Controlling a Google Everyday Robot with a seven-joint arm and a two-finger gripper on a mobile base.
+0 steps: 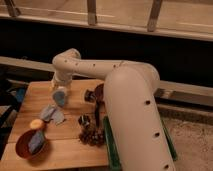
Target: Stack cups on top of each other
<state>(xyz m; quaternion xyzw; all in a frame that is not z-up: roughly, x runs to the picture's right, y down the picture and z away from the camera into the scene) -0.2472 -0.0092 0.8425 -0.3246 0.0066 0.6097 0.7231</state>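
The gripper point(59, 86) stood at the pale blue cup point(60, 97) toward the table's point(70, 150) far left, its grip impossible to tell; no stack existed yet, and the second cup went unseen.

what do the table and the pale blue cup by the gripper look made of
Table: likely wood, a matt warm tan top. Pale blue cup, right at the gripper over the table's far left: probably plastic, smooth and evenly coloured, though glazed ceramic can't be ruled out.
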